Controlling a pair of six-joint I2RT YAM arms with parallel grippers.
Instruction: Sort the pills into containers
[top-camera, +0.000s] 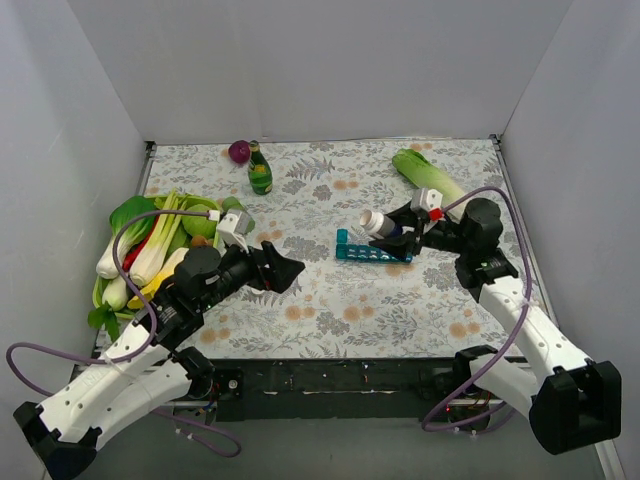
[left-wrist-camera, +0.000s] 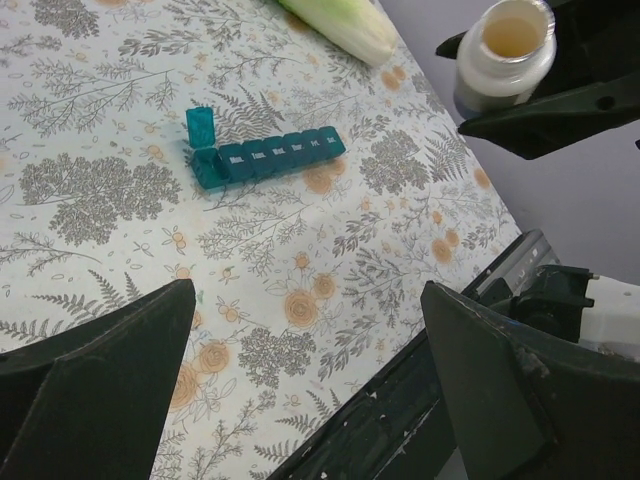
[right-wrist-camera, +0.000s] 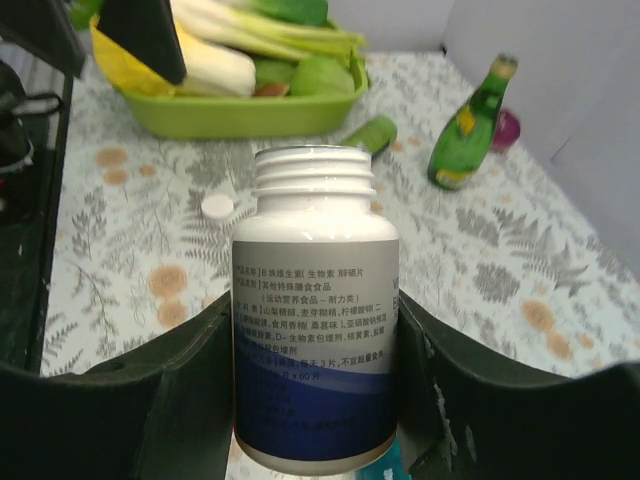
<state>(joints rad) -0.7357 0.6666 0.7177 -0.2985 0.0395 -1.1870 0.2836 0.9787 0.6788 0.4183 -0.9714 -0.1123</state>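
- Top view: the teal pill box (top-camera: 372, 252) lies on the table (top-camera: 330, 310), right of centre. The right jaws pinch a white pill bottle (top-camera: 378, 223), tipped sideways high above the box. The left jaws hang at centre left, well apart from it.
- Left wrist view: the left jaws are spread and hold nothing. The box sits at upper centre with 1 end lid (left-wrist-camera: 200, 128) raised and the others shut. The open cell looks empty, though it is small here. The bottle at upper right has no cap.
- Right wrist view: the bottle fills the centre, clamped on both sides. A small white disc (right-wrist-camera: 217, 206) lies on the table at left, either a pill or the cap.
- Judgement: early. The bottle and 1 cell are open, no pill appears sorted, and all the filling remains.
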